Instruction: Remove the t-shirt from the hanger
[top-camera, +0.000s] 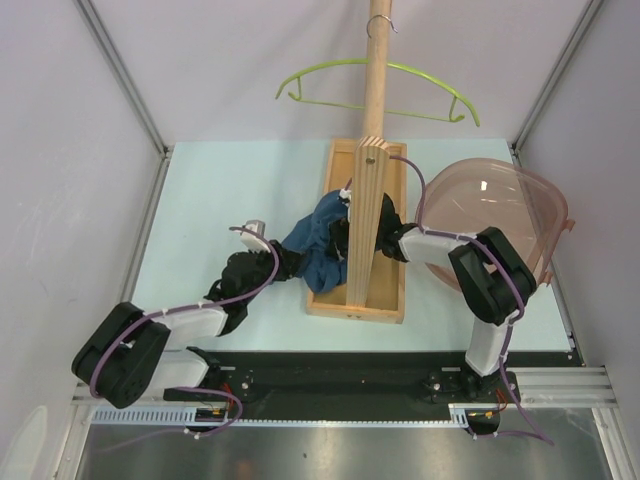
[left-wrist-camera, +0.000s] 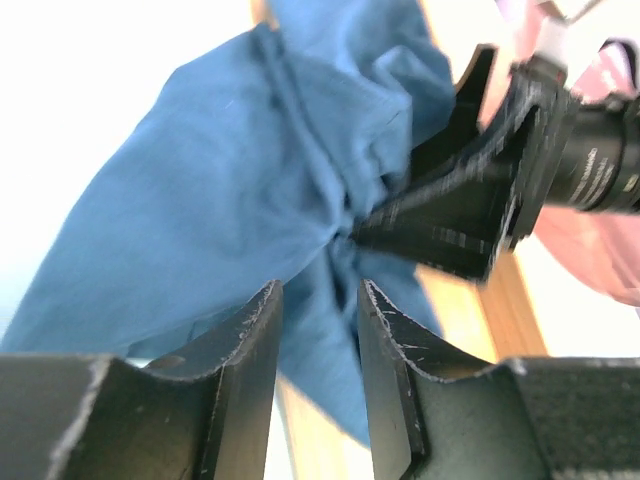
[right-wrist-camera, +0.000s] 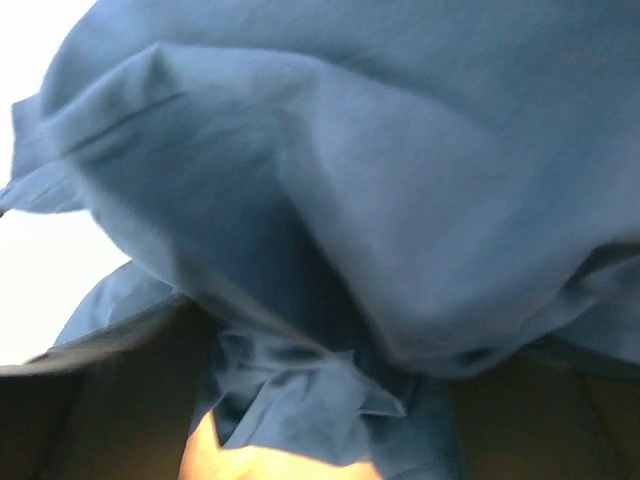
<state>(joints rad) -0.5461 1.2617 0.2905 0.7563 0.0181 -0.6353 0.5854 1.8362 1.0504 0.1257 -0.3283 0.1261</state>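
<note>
The left tool, nearest, is part open and empty by the t-shirt. The t-shirt lies bunched on the wooden stand base at mid-counter, stretching rightward to the pole. Opposite, the right tool is spread wide, cloth draped over it. Beyond, the hanger hangs bare, well apart.
</note>
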